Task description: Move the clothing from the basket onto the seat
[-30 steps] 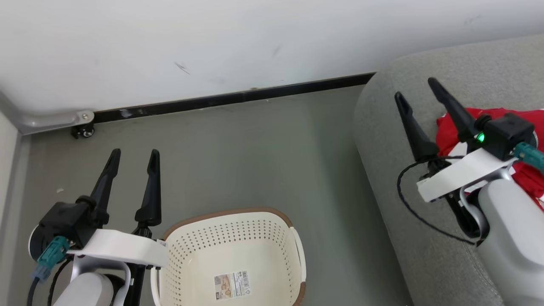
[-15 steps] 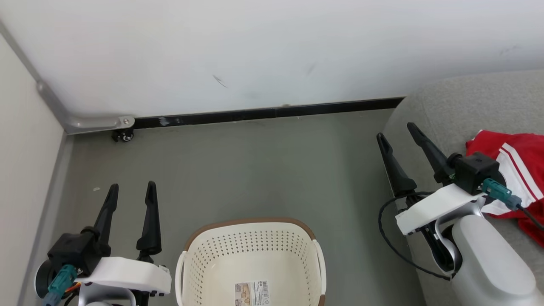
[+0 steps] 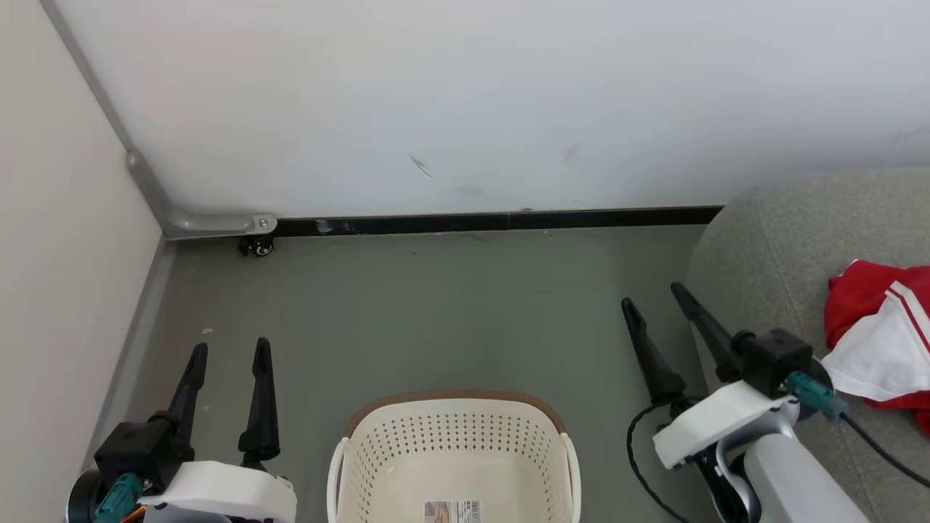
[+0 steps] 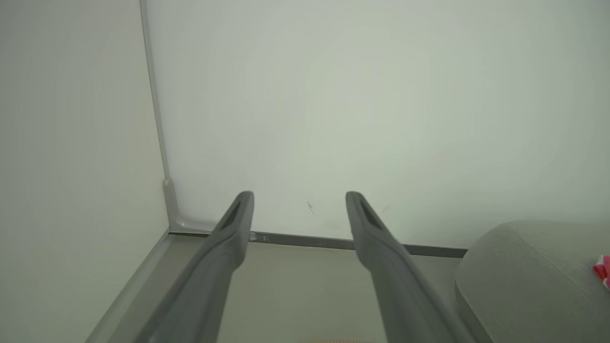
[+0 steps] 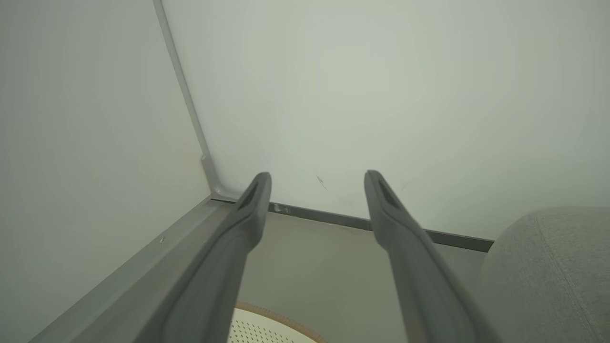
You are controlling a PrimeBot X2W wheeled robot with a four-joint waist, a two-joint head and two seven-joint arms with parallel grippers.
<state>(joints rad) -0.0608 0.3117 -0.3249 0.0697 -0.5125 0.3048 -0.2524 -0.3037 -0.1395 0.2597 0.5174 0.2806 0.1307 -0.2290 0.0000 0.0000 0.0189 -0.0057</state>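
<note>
Red and white clothing [image 3: 883, 341] lies on the grey seat [image 3: 763, 247] at the right edge of the head view; a sliver of the clothing [image 4: 603, 269] shows on the seat [image 4: 533, 281] in the left wrist view. The cream basket [image 3: 454, 450] with its brown rim stands on the floor at bottom centre, holding just a label. My left gripper [image 3: 229, 349] is open to the left of the basket, nothing between its fingers. My right gripper [image 3: 654, 296] is open between the basket and the seat, holding nothing. The basket's rim [image 5: 281, 319] peeks below the right gripper [image 5: 317, 178].
A white wall with a dark baseboard [image 3: 494, 220] runs behind the grey floor [image 3: 436, 312]. A second wall closes the left side, with a metal corner trim [image 3: 189, 221] and a small caster [image 3: 258, 247] at its foot.
The camera has swung left and tilted up, so the whole scene shifted right and down. My right gripper drew back off the seat, away from the clothing, to beside the basket.
</note>
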